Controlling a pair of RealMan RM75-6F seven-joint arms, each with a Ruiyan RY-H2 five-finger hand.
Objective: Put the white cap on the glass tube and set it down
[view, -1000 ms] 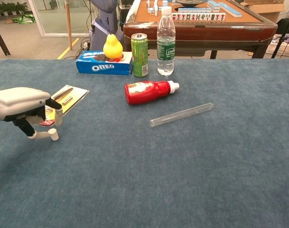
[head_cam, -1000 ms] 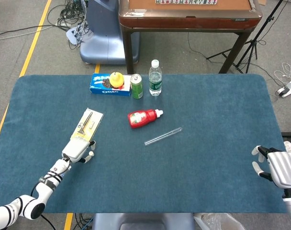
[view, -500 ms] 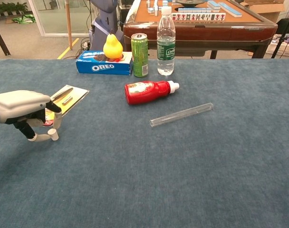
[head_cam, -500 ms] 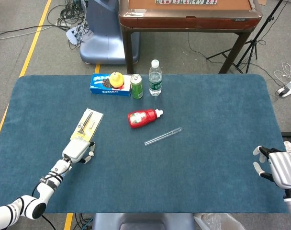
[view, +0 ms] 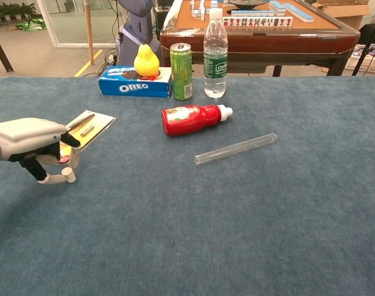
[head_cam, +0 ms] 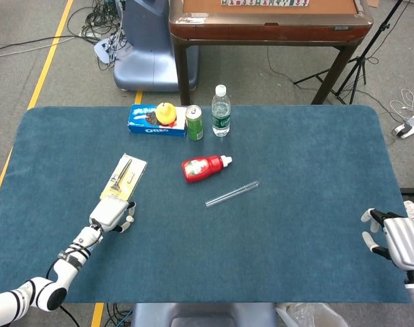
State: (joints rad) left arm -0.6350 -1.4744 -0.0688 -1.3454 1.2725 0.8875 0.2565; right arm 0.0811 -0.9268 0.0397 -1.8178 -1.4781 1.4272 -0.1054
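The small white cap point(view: 68, 175) sits on the blue cloth at the front left. My left hand point(view: 28, 139) bends over it and pinches it between thumb and a finger, low on the cloth. From the head view this left hand point(head_cam: 112, 214) lies just below a packaged tool card. The glass tube point(head_cam: 232, 193) lies bare and slanted mid-table, also plain in the chest view as the glass tube point(view: 235, 149), far from either hand. My right hand point(head_cam: 397, 240) hovers at the table's front right edge, fingers spread, holding nothing.
A red squeeze bottle point(view: 190, 119) lies on its side just behind the tube. Further back stand a green can point(view: 181, 71), a water bottle point(view: 215, 53) and an Oreo box point(view: 135, 82) with a pear point(view: 146, 61) on top. The tool card point(view: 84, 128) lies beside my left hand.
My left hand has sunk a little while its fingertips stayed at the cap. My right hand has drifted a touch toward the table's front right edge.
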